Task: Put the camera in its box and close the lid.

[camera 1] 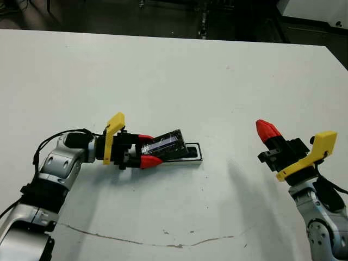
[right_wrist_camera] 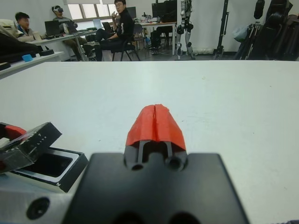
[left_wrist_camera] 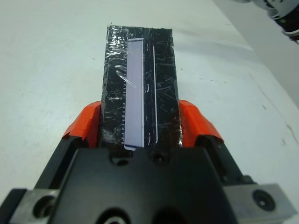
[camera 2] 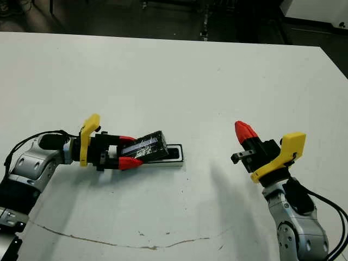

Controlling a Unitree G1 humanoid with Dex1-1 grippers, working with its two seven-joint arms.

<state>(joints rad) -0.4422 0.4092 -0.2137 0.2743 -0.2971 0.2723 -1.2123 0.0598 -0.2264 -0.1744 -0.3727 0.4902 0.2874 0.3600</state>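
My left gripper point(camera 1: 151, 148) is shut on the lid point(camera 1: 166, 145), a flat black slab with a crinkled shiny surface. In the left wrist view the red fingers point(left_wrist_camera: 84, 126) clamp the lid's point(left_wrist_camera: 140, 70) long sides. It hangs tilted over the left end of the box point(camera 1: 194, 155), which lies on the table. The right wrist view shows the box's white rim point(right_wrist_camera: 70, 161) around a dark inside. That dark shape may be the camera, but the lid point(right_wrist_camera: 28, 142) mostly hides it. My right gripper point(camera 1: 265, 129) is shut and holds nothing, raised well to the box's right.
A thin dark scratch line point(camera 1: 163, 239) runs across the white table near its front. The table's far edge point(camera 1: 163, 37) meets a dark floor. People sit at desks point(right_wrist_camera: 119, 23) beyond the table in the right wrist view.
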